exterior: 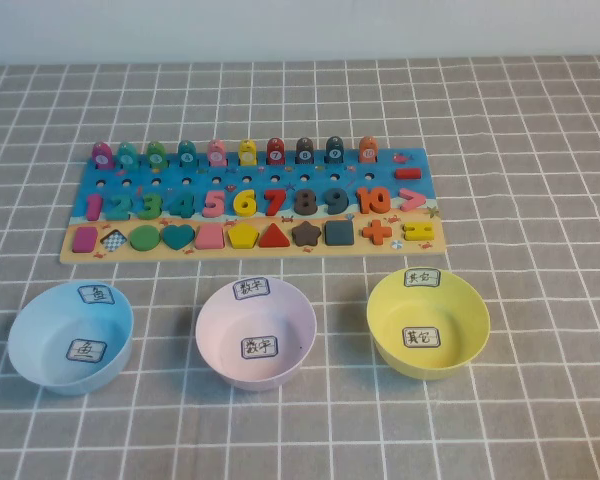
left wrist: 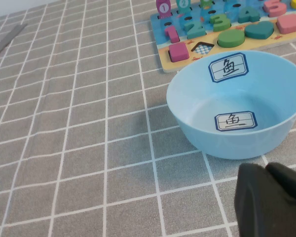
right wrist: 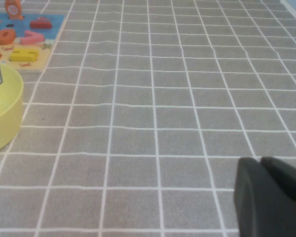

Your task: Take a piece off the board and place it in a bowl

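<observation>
The piece [exterior: 84,240] sat in the leftmost slot of the shape row on the board [exterior: 250,160], flush with its neighbours and just beside the chequered tile [exterior: 113,239]. The board lay across the far half of the table [exterior: 540,140]. Three bowls stood in a row near the board's front edge: blue bowl [exterior: 25,350] at the left, pink bowl [exterior: 215,345] in the middle, yellow bowl [exterior: 475,330] at the right, well apart from the piece.

Neither arm appeared in the high view. The left gripper [left wrist: 271,200] hung just beside the blue bowl on the robot's side, fingers pressed together and holding nothing. The right gripper [right wrist: 271,195] hung over bare table, to the right of the yellow bowl, fingers likewise together and empty.

Probable faults from this state:
- The piece stands proud of the board; a shallow grasp could slip off its rounded corners.
- Wide fingers could catch the chequered tile or the board edge and shift the board.
- The carry crosses two wrong bowls; an early release would drop the piece into one.
</observation>
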